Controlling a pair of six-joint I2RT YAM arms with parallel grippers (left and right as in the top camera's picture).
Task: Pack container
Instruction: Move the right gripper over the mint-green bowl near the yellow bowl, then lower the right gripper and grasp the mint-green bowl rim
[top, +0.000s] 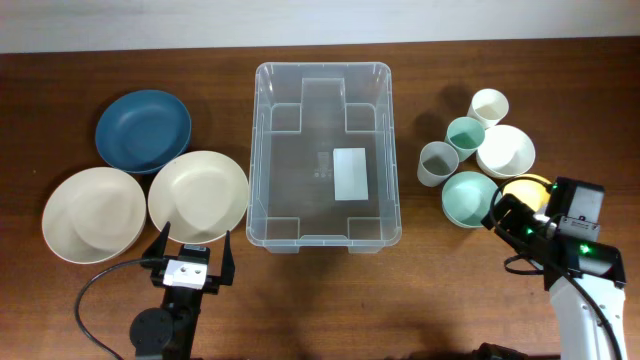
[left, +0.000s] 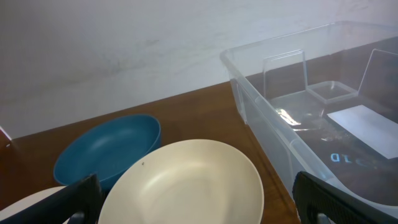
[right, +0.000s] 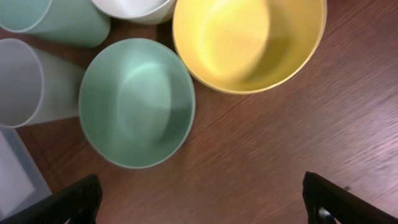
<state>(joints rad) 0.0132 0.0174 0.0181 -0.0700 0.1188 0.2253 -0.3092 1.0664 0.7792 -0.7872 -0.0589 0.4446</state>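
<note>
Though rectangular, the clear plastic container has rounded corners.

A dark brown wooden table stands against a plain white wall.

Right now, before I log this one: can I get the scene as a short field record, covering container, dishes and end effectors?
container: clear, mid-table, empty except white label
left of it: blue plate, cream plate, second cream plate
right of it: white cup, green cup, grey cup, white bowl, green bowl, yellow bowl
left end effector: open, empty, by cream plate
right end effector: open, empty, beside green bowl
packed: nothing yet
</note>
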